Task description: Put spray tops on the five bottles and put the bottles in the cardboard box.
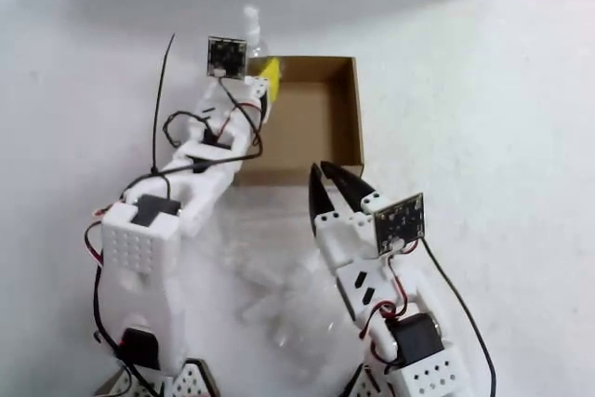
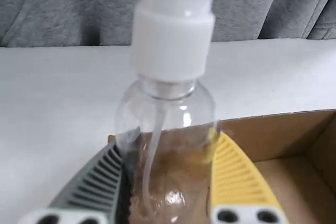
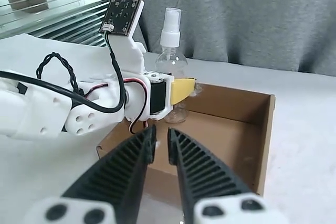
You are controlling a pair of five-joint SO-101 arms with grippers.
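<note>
Left end effector [image 2: 169, 148] clamps 1 bottle [image 2: 165, 111]; right end effector [image 3: 160, 136] ajar, empty; 1 box [image 3: 231, 109].

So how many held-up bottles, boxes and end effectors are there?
Spray bottle: 1
Cardboard box: 1
End effectors: 2, the left end effector holding the bottle, the right end effector open
Total: 4
Clear heap between the arms: too blurred to count

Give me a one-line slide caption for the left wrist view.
Left end effector gripping a clear plastic bottle with a white spray top by the corner of the brown cardboard box.
</note>
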